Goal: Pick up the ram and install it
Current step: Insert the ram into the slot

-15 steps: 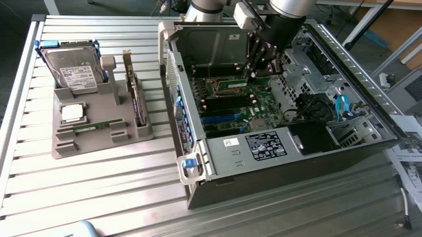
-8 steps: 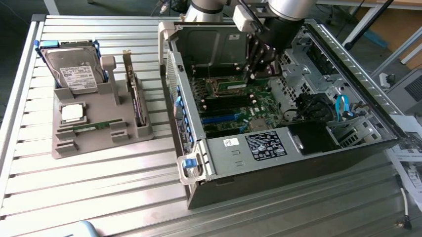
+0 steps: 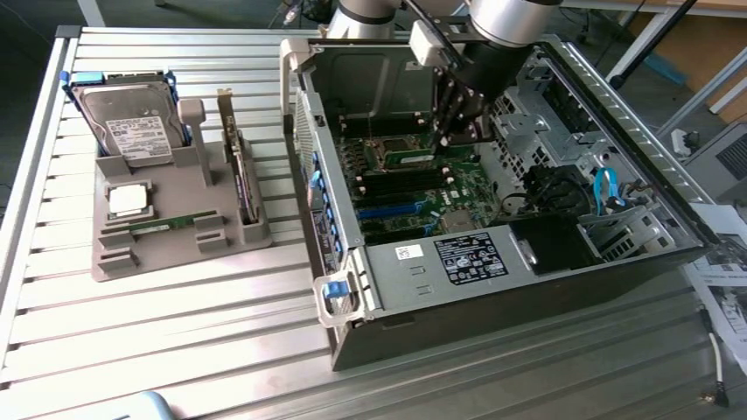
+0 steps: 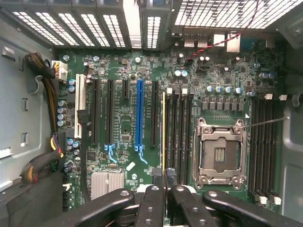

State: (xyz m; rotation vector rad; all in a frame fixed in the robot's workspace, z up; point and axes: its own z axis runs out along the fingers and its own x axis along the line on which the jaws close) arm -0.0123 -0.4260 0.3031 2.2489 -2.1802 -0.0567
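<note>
My gripper (image 3: pixel 446 138) reaches down into the open computer case (image 3: pixel 548 289), low over the motherboard (image 3: pixel 450 197). It is shut on the ram (image 4: pixel 164 132), which the wrist view shows edge-on as a thin line with a yellow edge running out from between the two fingertips (image 4: pixel 157 178). The ram lies along the outermost slot of the black memory slots (image 4: pixel 177 132) beside the empty processor socket (image 4: pixel 220 151). In the exterior view the ram (image 3: pixel 415 157) appears as a short green strip at the fingertips. Whether it is pressed home in the slot I cannot tell.
A grey parts tray (image 3: pixel 175 249) on the exterior view's left carries a hard drive (image 3: pixel 131 122), a silver processor chip (image 3: pixel 129 199), an upright expansion card (image 3: pixel 240 166) and a thin green stick (image 3: pixel 157 226). Case walls, a drive cage (image 3: pixel 548 114) and cables (image 4: pixel 47 71) close in around the board.
</note>
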